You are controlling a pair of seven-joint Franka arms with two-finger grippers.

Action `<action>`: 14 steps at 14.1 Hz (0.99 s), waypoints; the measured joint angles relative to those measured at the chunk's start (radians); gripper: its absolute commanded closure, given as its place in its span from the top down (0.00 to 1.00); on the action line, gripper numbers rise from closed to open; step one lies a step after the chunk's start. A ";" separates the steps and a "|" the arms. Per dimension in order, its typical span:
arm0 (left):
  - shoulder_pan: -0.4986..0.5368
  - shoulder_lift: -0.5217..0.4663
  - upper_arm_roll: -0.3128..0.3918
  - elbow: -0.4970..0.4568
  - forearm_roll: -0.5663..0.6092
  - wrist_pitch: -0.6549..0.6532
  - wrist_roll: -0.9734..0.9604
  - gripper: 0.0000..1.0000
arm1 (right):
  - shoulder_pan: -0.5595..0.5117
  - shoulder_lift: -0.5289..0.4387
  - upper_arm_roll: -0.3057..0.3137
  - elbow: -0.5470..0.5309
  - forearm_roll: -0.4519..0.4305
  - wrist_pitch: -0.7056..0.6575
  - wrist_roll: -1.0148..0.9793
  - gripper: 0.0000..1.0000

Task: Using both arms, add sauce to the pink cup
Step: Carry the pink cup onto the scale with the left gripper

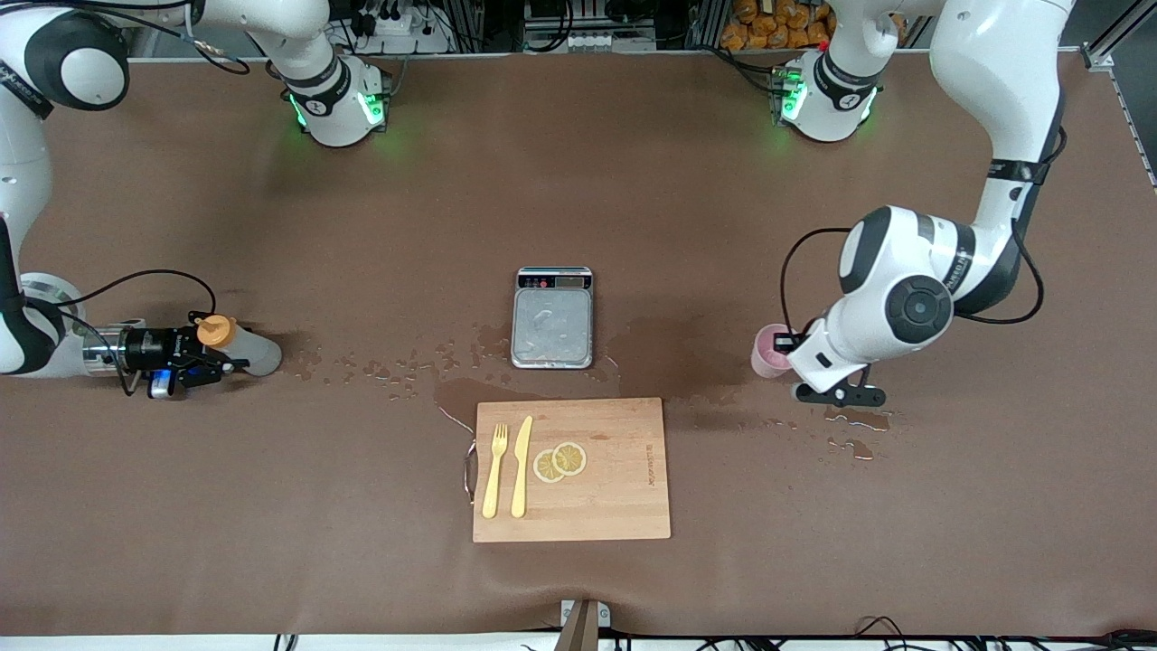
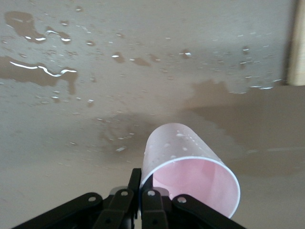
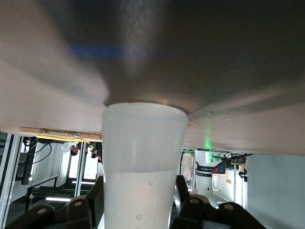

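The right pincer [image 1: 194, 360] is low over the desk [image 1: 362, 226] at the right arm's end, its two fingers set on either side of the sauce bottle [image 1: 244, 351] just below the orange cap [image 1: 215, 330]; they sit close against the translucent body, but whether they already press it cannot be told. The bottle appears to stand upright on the desk, cap end at the pincer. The left pincer [image 1: 785, 344] is clenched on the rim of the pink cup [image 1: 768, 351], which sits at the left arm's end, about as near the front camera as the bottle. Bottle and cup are well apart, with scale and cutting board [image 1: 571, 468] between; pouring likely requires bringing the nozzle over the cup's mouth.
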 measured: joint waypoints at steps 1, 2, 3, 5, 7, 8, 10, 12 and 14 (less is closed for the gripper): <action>-0.001 -0.003 -0.027 0.008 0.000 -0.007 -0.051 0.00 | 0.000 0.000 0.000 0.000 0.000 -0.002 -0.002 0.49; -0.002 -0.003 -0.057 0.016 0.000 -0.012 -0.108 0.00 | 0.000 0.000 0.000 0.000 0.000 -0.004 -0.002 0.42; -0.005 -0.003 -0.087 0.024 0.000 -0.015 -0.163 0.00 | 0.001 0.000 0.000 0.000 0.000 -0.005 -0.003 0.40; -0.023 -0.003 -0.133 0.040 0.000 -0.022 -0.262 0.00 | 0.003 0.001 0.000 0.000 0.000 -0.008 -0.003 0.40; -0.073 -0.003 -0.149 0.055 0.000 -0.032 -0.358 0.00 | 0.006 0.001 0.001 0.001 0.000 -0.010 -0.003 0.39; -0.103 -0.003 -0.151 0.061 0.000 -0.034 -0.402 0.00 | 0.007 0.001 0.001 0.003 0.000 -0.010 -0.003 0.39; -0.162 -0.003 -0.156 0.072 -0.001 -0.034 -0.493 0.00 | 0.017 0.000 0.002 0.014 0.000 -0.011 0.003 0.40; -0.213 0.000 -0.157 0.091 -0.001 -0.034 -0.580 0.00 | 0.038 -0.002 0.003 0.043 -0.002 -0.023 0.037 0.40; -0.254 0.021 -0.157 0.123 -0.001 -0.034 -0.657 0.00 | 0.068 -0.011 0.004 0.084 -0.010 -0.032 0.093 0.41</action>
